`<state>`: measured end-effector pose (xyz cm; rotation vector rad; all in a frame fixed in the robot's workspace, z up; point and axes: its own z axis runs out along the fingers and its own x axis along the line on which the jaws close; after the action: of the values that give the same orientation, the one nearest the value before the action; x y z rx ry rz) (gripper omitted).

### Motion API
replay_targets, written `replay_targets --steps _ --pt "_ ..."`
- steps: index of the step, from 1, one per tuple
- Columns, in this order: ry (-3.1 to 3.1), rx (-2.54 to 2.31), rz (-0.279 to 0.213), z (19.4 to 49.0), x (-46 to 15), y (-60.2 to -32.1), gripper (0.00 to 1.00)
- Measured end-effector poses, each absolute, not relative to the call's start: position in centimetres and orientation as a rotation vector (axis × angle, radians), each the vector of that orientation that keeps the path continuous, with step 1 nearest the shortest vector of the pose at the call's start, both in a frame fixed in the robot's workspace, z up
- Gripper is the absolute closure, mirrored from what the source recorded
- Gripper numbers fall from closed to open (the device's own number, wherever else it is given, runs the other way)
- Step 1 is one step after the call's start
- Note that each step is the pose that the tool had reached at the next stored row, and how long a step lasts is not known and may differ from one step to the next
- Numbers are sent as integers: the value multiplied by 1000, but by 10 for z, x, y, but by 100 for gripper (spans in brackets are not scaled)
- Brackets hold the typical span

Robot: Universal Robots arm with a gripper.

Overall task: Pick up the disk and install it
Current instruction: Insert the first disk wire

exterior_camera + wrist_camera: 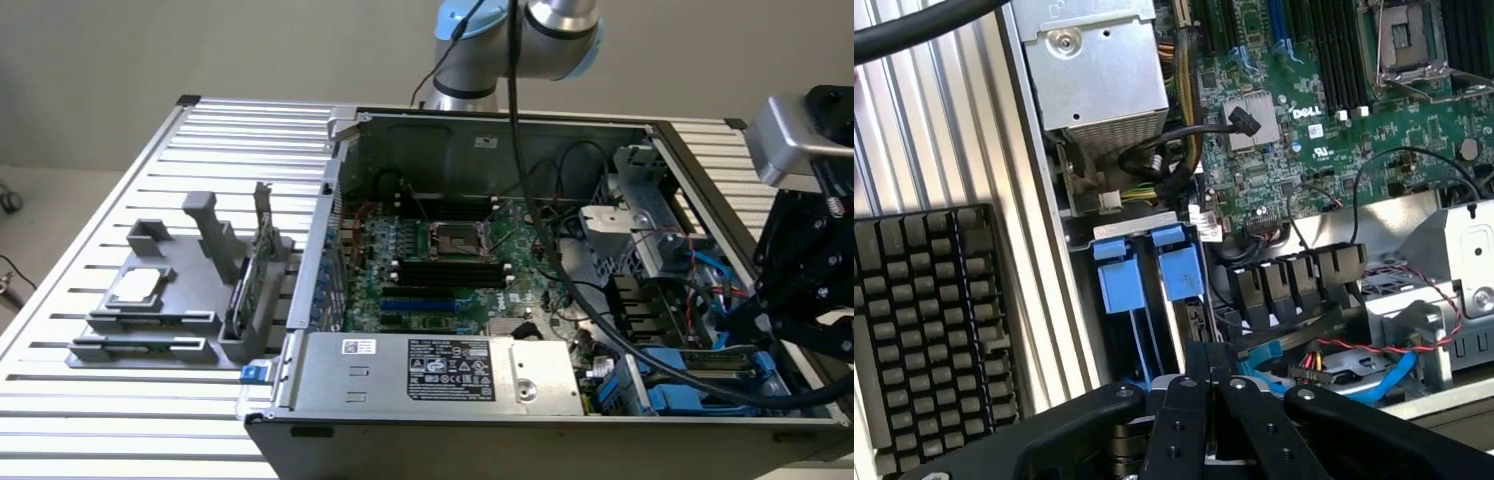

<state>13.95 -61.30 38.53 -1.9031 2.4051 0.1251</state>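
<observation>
Wrist view: shows the disk (pixel 1180 272) slotted on edge just beside the power supply (pixel 1094 70), long axis running from its blue latch end, nearest that supply, toward the gripper (pixel 1209 378). Shows the gripper pressed shut; cannot tell whether on anything.

From my station the exterior view is evenly lit: soft light from overhead, no hard shadows. The slatted counter (pixel 94 400) comes up pale and bright, while the inside of the computer case (pixel 487 135) sits dimmer, its far wall in shade. On the wrist view the colour runs cool and bluish. The counter slats catch a sheen there, the power supply (pixel 1094 70) throws a dull glare, and the gripper (pixel 1209 365) reads as a near-black mass.
</observation>
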Motion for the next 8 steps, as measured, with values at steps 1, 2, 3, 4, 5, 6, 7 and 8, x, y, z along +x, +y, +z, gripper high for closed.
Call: replay_targets --steps 1,2,3,4,5,6,7,8 --pt "2414 -1891 126 386 140 -613 89" --pt "2423 -1879 127 386 140 -613 89" --pt "2432 -1867 128 386 140 -613 89" --pt "2441 -1855 129 387 140 -613 89" --pt "2450 -1842 130 387 140 -613 89" --pt "2460 -1828 131 387 140 -613 89" --pt "2469 -1815 132 387 140 -613 89" --pt "2478 -1802 132 388 140 -613 89"
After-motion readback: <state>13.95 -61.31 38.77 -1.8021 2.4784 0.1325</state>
